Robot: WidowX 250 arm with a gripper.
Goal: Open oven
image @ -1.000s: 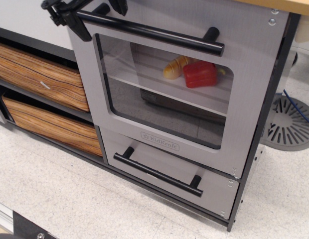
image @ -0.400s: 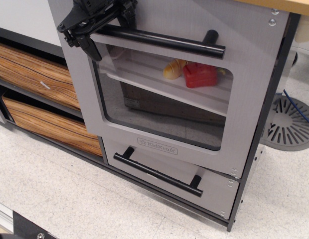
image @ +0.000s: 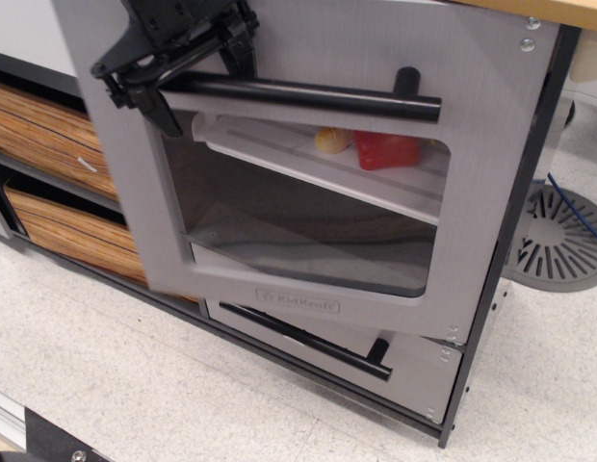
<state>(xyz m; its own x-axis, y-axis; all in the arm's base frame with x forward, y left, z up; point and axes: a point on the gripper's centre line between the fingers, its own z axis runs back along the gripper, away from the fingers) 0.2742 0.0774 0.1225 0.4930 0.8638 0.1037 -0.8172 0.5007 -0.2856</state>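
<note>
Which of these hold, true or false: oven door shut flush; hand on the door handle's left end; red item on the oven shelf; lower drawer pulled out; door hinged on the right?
1. The oven door is shut flush. False: it is swung partly open, its left edge away from the cabinet.
2. The hand is at the left end of the door handle. True.
3. A red item sits on the white shelf. True.
4. The lower drawer is pulled out. False: it looks closed.
5. The door hinges on the right. True.

One close view looks down at the oven (image: 308,250) front.
</note>
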